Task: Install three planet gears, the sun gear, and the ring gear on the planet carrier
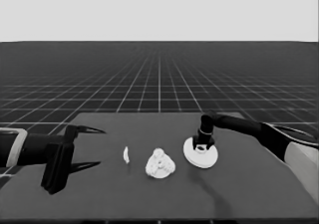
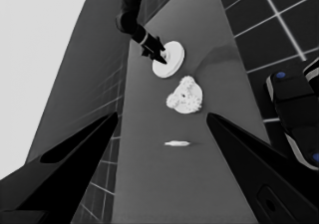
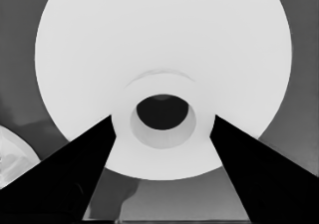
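The flat counter is plain dark grey, and the floor behind it is darker still, crossed by a grid of thin pale lines. On the counter, the large thick round disc, the clump of small toothed gears and the thin upright sliver are all white. The long pointed fingers are black.

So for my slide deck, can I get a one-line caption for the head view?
Right gripper over the larger round part, left gripper parked open at the table's left end, gears clustered mid-table.
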### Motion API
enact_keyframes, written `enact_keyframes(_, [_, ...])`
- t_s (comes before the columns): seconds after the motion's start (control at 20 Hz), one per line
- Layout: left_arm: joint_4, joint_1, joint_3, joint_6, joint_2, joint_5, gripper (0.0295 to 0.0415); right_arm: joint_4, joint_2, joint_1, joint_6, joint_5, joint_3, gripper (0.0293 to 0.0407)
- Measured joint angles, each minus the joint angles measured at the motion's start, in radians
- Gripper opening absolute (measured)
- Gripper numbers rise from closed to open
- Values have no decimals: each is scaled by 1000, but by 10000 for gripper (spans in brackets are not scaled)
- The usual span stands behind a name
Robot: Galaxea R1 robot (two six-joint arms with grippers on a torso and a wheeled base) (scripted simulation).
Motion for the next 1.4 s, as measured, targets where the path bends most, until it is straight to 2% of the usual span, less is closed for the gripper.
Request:
enact_keyframes(0.1, [0, 0, 0, 0, 0, 0, 385, 0, 0, 0, 0, 0, 0, 348])
enact_keyframes(0.15, [0, 0, 0, 0, 0, 0, 385, 41, -35, 55, 37, -57, 82, 348])
enact_keyframes(0.25, [0, 0, 0, 0, 0, 0, 385, 92, -54, 138, 54, -106, 123, 348])
enact_keyframes(0.5, [0, 0, 0, 0, 0, 0, 385, 120, -55, 173, 55, -129, 127, 348])
enact_keyframes(0.6, [0, 0, 0, 0, 0, 0, 385, 122, -55, 174, 55, -130, 126, 348])
enact_keyframes(0.65, [0, 0, 0, 0, 0, 0, 385, 85, 1, 158, 340, -140, 289, 348])
enact_keyframes(0.75, [0, 0, 0, 0, 0, 0, 385, 58, 242, 133, 536, -158, 303, 348])
enact_keyframes(0.9, [0, 0, 0, 0, 0, 0, 385, 49, 364, 124, 567, -164, 222, 348])
enact_keyframes(1.1, [0, 0, 0, 0, 0, 0, 385, 47, 389, 123, 569, -165, 197, 348])
enact_keyframes(1.2, [0, 0, 0, 0, 0, 0, 385, -14, 398, 60, 550, -149, 164, 348])
enact_keyframes(1.4, [0, 0, 0, 0, 0, 0, 385, -42, 404, 30, 538, -139, 143, 348])
